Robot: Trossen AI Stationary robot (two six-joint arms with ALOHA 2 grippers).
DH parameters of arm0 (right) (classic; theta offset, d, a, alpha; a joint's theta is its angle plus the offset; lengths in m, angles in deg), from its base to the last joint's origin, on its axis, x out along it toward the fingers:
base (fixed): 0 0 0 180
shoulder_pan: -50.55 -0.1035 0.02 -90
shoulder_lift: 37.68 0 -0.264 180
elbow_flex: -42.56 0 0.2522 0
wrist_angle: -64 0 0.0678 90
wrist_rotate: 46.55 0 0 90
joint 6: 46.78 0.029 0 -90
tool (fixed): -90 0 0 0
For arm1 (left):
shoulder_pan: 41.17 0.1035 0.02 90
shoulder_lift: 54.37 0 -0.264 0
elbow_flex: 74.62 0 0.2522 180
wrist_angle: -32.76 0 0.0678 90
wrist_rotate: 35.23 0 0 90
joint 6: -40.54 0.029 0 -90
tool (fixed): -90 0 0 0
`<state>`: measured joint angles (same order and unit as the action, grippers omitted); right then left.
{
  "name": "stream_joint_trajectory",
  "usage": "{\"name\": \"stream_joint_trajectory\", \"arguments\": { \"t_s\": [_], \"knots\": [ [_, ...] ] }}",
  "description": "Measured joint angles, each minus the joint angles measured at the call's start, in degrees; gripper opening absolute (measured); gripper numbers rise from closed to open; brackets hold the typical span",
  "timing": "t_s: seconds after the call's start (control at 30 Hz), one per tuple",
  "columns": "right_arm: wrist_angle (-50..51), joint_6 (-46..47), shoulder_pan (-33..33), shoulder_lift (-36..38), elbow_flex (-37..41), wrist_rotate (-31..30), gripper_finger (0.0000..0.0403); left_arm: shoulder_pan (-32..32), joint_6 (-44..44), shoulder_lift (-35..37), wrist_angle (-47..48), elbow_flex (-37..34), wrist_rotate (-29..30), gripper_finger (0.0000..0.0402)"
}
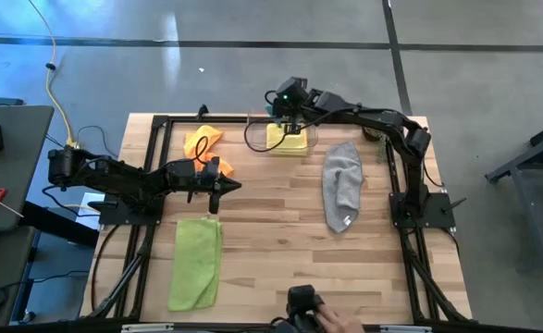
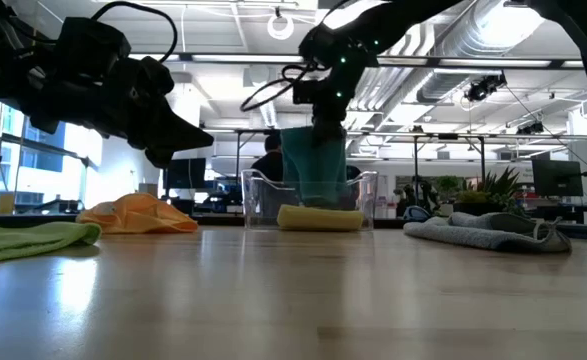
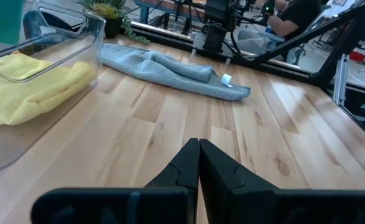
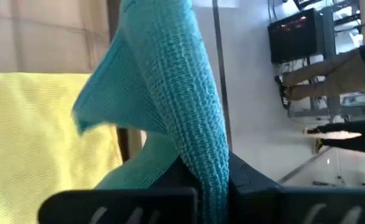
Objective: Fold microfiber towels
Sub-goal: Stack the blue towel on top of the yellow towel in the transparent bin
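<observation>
While the right gripper [image 4: 210, 177] clenches a soft teal towel [image 4: 170, 93] over the clear bin [image 1: 280, 139] at the desk's far edge, seemingly dangling limp, the left gripper [image 3: 199, 163] hovers pinched shut mid-desk. Grasp corners; light cloth sags.

Pretty clearly a robotics lab or open-plan industrial workspace. The low view shows an exposed ceiling with big silver ducts [image 2: 493, 40] and strip lighting, plus rows of benches with monitors [image 2: 556, 178] and a potted plant [image 2: 493, 190] in the back. A person [image 2: 269, 160] sits at a desk back there. From above you get a polished concrete floor [image 1: 252, 65], a yellow cable [image 1: 54, 69] trailing across it, and a butcher-block surface [image 1: 280, 231] bolted into a black metal frame [image 1: 141, 268].
</observation>
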<state>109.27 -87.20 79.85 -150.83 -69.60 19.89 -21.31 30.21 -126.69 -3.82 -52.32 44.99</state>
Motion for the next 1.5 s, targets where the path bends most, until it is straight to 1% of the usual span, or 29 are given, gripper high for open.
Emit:
{"name": "stream_joint_trajectory", "arguments": {
  "t_s": [0.13, 0.33, 0.53, 0.6, 0.77, 0.83, 1.07, 1.23, 1.4, 1.5],
  "knots": [
    [2.4, 1.5, 0.1, 0.0, -0.1, 2.9, 0.0, 0.0, 0.0, 0.0, 0.0, 0.0, 1.0, 0.0],
    [6.1, 2.6, 0.1, 0.0, -0.1, 4.4, 0.0, 0.4, 0.0, 0.0, 0.0, 0.0, 1.6, 0.0],
    [8.4, 4.0, 0.4, 0.0, -0.1, 7.8, 0.0, 1.6, 1.3, 0.0, 0.1, 0.0, 1.6, 0.0],
    [7.7, 3.9, 0.9, 0.0, -0.1, 7.3, 0.0, 1.7, 1.5, 0.0, 0.1, 0.0, 1.5, 0.0],
    [5.1, 2.1, 1.7, 0.0, -0.1, 2.2, 0.0, 1.9, 1.5, 0.0, 0.3, 0.0, 1.5, 0.0],
    [4.5, 1.6, 1.4, 0.0, -0.1, 1.5, 0.0, 1.9, 1.5, 0.0, 0.5, 0.0, 1.5, 0.0],
    [4.7, 3.3, 0.0, -3.4, -0.2, 1.4, 0.0, 1.9, 1.5, 0.0, 1.7, 0.0, 1.5, 0.0],
    [4.7, 3.1, -1.3, -6.1, -0.1, 0.0, 0.0, 1.9, 1.5, 0.0, 2.0, 0.0, 1.6, 0.0],
    [4.9, 3.4, -2.7, -6.1, -0.1, 1.9, 0.0, 1.9, 2.0, 0.0, 2.7, 0.0, 1.6, 0.0],
    [7.2, 4.9, -3.2, -6.1, -0.1, 3.5, 0.0, 1.9, 2.4, 0.0, 2.8, 0.0, 1.6, 0.0]
  ]
}}
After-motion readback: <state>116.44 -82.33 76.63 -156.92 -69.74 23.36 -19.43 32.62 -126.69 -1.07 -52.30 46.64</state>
